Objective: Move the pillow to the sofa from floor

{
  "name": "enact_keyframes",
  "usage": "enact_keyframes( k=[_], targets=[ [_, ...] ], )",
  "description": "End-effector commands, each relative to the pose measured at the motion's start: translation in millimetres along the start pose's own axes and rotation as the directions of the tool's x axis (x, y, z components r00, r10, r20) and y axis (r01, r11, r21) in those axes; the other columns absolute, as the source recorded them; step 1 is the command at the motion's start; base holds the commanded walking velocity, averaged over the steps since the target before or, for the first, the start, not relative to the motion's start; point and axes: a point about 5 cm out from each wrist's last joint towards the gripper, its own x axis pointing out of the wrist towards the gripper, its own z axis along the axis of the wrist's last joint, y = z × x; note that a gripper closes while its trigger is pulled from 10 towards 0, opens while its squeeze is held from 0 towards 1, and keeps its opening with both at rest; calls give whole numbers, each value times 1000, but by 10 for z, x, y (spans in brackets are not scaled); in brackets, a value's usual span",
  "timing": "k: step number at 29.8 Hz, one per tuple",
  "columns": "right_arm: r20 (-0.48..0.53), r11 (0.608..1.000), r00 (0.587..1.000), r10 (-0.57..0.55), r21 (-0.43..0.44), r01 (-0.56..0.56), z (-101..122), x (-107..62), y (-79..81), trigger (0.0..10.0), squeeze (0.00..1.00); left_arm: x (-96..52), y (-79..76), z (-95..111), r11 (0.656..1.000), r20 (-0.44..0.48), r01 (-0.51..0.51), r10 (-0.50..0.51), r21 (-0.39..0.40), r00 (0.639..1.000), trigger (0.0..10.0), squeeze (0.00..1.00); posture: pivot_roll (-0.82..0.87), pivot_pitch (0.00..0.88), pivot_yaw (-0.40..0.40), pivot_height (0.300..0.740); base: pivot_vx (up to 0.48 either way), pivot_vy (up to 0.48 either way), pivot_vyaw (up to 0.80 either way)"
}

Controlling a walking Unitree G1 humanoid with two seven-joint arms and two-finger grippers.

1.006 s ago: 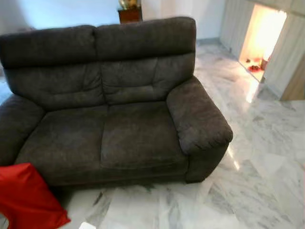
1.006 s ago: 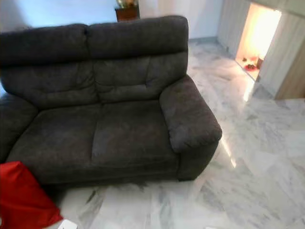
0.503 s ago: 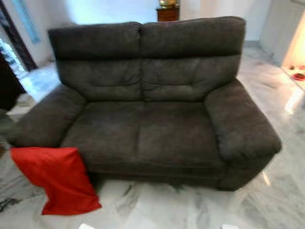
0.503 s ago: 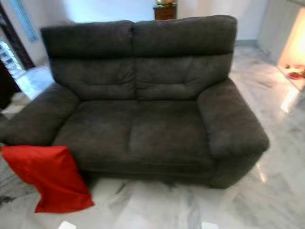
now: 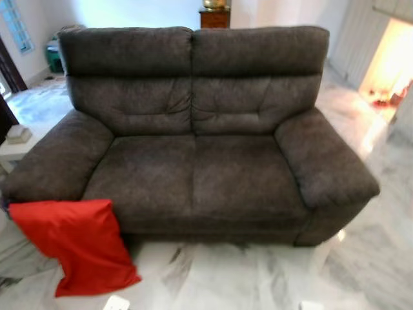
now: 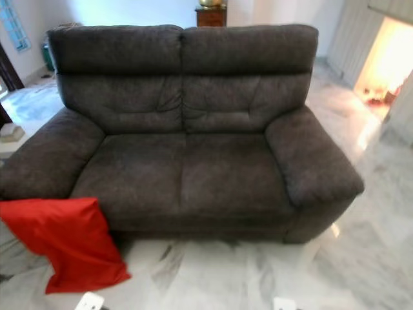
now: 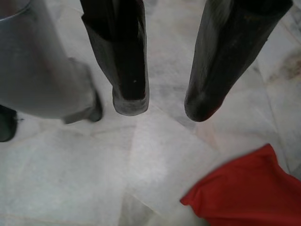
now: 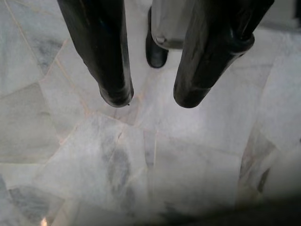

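The view has swung left since a second ago, so the pillow [image 5: 72, 245] is fully seen, leaning on the sofa [image 5: 193, 174]. Both hands [image 7: 162, 106] [image 8: 150, 101] hang parted, empty.

Left gripper [image 7: 162, 106] agape; right gripper [image 8: 151, 98] too

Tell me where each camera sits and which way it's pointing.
Left eye, right eye: head, facing forward and down at the sofa and pillow on the floor.
Left wrist: looks down along the open left claw at floor, pillow corner and the robot's leg.
Right wrist: down along the open right claw at floor.
Eyes and left wrist share the pillow.
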Motion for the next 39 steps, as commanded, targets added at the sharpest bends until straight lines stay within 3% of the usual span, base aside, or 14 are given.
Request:
enact_keyframes(
  k=[1,29,39],
  targets=[
    [4,1000,1000,28,5,-28,26,12,109,10000,0,-25,91,-76,1000,-32,-26,26,-1,999,10000,0,-20,12,44,740,0,337,0],
    [9,999,999,38,22,-38,0,4,117,10000,0,-33,94,-107,1000,-41,-22,21,-8,999,10000,0,-26,0,41,740,0,314,0],
    [4,999,999,44,20,-44,-13,1,120,10000,0,-32,76,-100,1000,-26,-14,13,-28,1000,10000,0,-28,0,42,740,0,0,0]
  ],
)
